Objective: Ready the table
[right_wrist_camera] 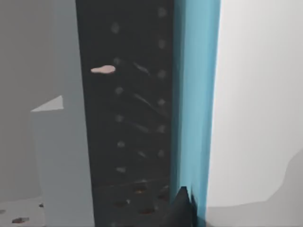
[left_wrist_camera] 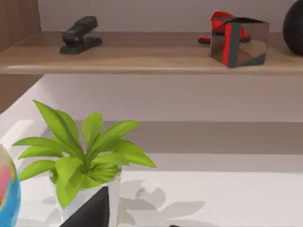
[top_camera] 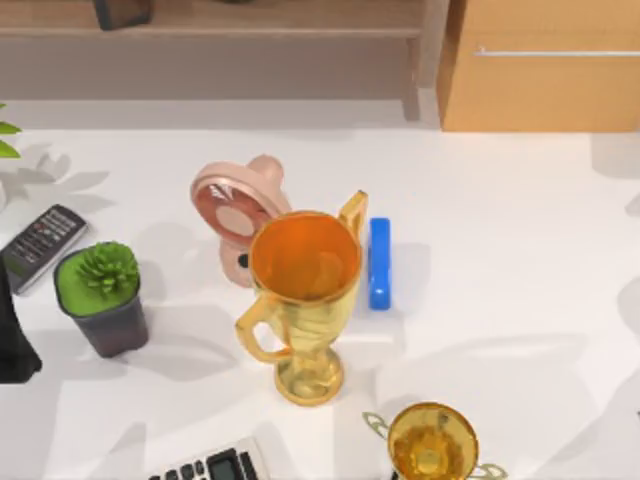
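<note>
Counter (top_camera: pixel 520 260) of plain white spreads across the whole top view below a brown wooden shelf (top_camera: pixel 210 30) and a light wooden drawer unit (top_camera: pixel 545 70). From the left it carries a remote control (top_camera: pixel 40 245), a dark pot with a green succulent (top_camera: pixel 103 298), a pink fan (top_camera: pixel 238 210), a tall golden trophy (top_camera: pixel 305 300) with a blue bar (top_camera: pixel 379 263) just beside it, then a smaller trophy (top_camera: pixel 432 442) at the near edge. A calculator (top_camera: pixel 210 465) lies near that edge too. A dark part of the left arm (top_camera: pixel 15 335) sits at the left edge; whether either claw is wide or narrow I cannot tell.
</note>
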Controlling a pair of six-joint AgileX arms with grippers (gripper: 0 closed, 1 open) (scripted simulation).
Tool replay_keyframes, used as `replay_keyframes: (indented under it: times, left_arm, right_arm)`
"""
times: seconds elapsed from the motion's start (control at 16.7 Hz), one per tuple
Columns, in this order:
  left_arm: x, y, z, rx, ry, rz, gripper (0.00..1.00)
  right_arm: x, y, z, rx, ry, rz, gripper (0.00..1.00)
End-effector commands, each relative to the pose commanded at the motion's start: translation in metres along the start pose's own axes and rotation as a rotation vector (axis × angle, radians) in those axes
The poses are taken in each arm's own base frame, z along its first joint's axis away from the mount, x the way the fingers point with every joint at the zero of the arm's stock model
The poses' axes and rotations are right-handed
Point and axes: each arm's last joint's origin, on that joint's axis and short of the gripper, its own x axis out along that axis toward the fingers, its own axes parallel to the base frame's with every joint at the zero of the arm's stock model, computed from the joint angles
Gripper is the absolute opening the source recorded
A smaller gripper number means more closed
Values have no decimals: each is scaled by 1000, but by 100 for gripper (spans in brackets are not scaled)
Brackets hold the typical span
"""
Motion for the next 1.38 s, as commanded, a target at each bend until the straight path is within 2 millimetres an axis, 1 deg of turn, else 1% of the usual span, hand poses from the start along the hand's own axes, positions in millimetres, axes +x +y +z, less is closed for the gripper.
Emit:
replay_keyframes:
  times: [0.06,0.84,0.9,1.38]
  left_arm:
    - [0,0,0,0,0,0,100]
    - [0,0,0,0,0,0,100]
    - [0,0,0,0,0,0,100]
    - [0,0,0,0,0,0,100]
  right_arm:
    - [0,0,0,0,0,0,0]
    - [0,0,0,0,0,0,98]
    - [0,0,0,0,0,0,100]
    - [-1,0,1,1,-2,0,100]
